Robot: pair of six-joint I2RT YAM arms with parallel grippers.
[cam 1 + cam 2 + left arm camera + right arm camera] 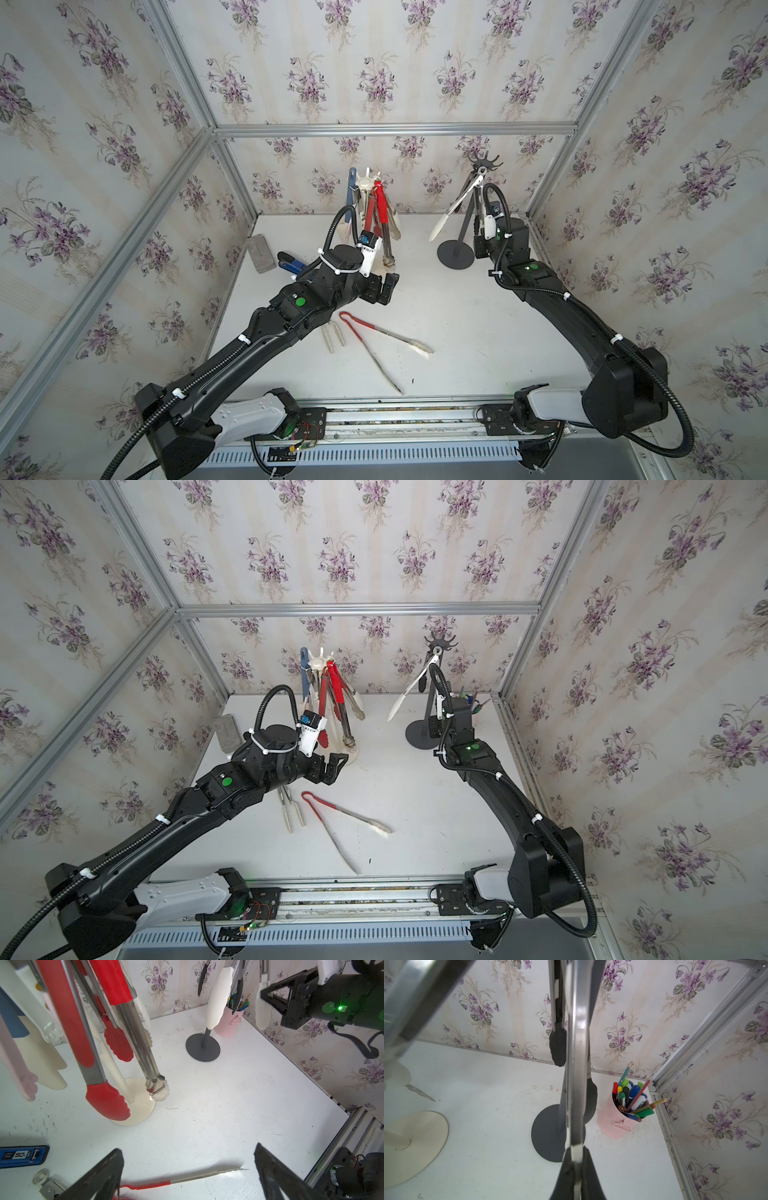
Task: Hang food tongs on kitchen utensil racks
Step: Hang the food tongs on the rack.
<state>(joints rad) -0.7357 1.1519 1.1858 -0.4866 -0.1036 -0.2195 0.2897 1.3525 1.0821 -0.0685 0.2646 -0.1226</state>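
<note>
Jaws spread wide and empty, the left gripper (384, 291) hangs over the bench (478, 332) in both top views, just beside the base of the cream rack (365, 182), which already carries several red, blue-grey and pale tongs. Two pairs lie unhung: the red-handled tongs (361, 322), splayed open mid-bench, and a small white pair (329, 341) half under the left arm. At the back right, the white-tipped tongs (439, 228) hang by their ring from the black rack (455, 255).

Left wrist view: the red-handled tongs (149, 1185) lie between the parted jaws, touching neither. The blue-and-black tool (20, 1156) sits off to one side. Across the bench the right gripper (265, 995) shows closed beside a white tip.

Right wrist view: the right gripper (576, 1156) has its jaws clamped on a steel arm, apparently of the white-tipped tongs, above the black rack's base. A pink pen cup (616, 1122) stands just beside that base in the corner.

By the look of it, the right arm is finishing a hang. It should let go and back away without dragging the ring off its hook. The left arm's next call is a straight drop onto the red-handled tongs. Room is ample mid-bench, but tight by the right wall frame and under the cream rack's dangling tips.
</note>
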